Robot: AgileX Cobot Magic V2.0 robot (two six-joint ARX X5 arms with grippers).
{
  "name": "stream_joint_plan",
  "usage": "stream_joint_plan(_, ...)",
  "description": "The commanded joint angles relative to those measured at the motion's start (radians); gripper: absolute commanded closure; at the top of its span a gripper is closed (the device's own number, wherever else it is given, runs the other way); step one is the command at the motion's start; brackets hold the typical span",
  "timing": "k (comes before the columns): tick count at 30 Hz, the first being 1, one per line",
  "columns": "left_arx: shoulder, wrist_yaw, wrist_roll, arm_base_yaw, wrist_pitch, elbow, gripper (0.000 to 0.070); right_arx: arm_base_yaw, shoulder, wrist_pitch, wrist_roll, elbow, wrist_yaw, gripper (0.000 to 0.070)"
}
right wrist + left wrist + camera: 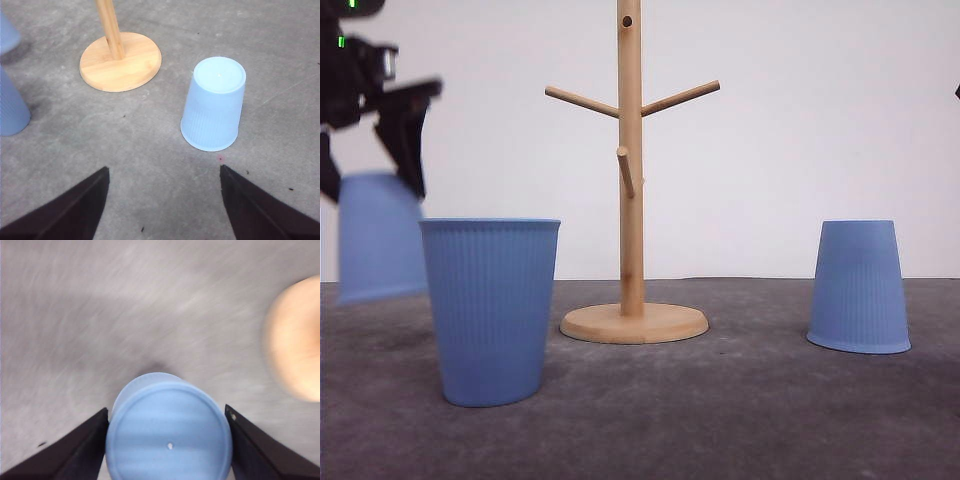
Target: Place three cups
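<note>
Here, three cups (491, 310), matte blue, ribbed

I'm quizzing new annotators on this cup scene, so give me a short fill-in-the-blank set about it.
1. The left gripper holds a cup with its flat bottom facing ____.
2. The number of blue cups standing on the table is ____.
3. The cup nearest the camera stands with its open mouth ____.
4. The wooden stand carries ____ cups on its pegs.

Missing words: up; two; up; no
</note>
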Motion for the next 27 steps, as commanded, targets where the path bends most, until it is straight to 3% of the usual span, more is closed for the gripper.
stream_joint_plan(1, 0.001, 0.041, -0.018, 0.009, -0.025, 0.062, 0.0363, 0.003, 0.003, 0.015, 0.009, 0.013, 0.004, 0.0253)
stream_joint_plan(9, 0.001, 0.232, -0.114, 0.090, -0.032, 0.209, 0.0363, 0.003, 0.003, 0.018, 0.009, 0.014, 0.004, 0.0253)
stream_joint_plan(20, 0.023, 0.606, -0.348, 0.231, 0.180, 0.226, 0.0363, 0.003, 0.003, 0.018, 0.009, 0.013, 0.003, 0.0253)
stream_joint_plan(24, 0.060, 0.728, -0.437, 0.241, 0.279, 0.226, 0.0363, 0.003, 0.003, 0.018, 0.009, 0.013, 0.003, 0.0253)
stream_joint_plan(27, 0.090, 0.773, -0.467, 0.234, 0.328, 0.226, 0.0363, 0.003, 0.003, 0.018, 0.009, 0.014, 0.003, 0.0253)
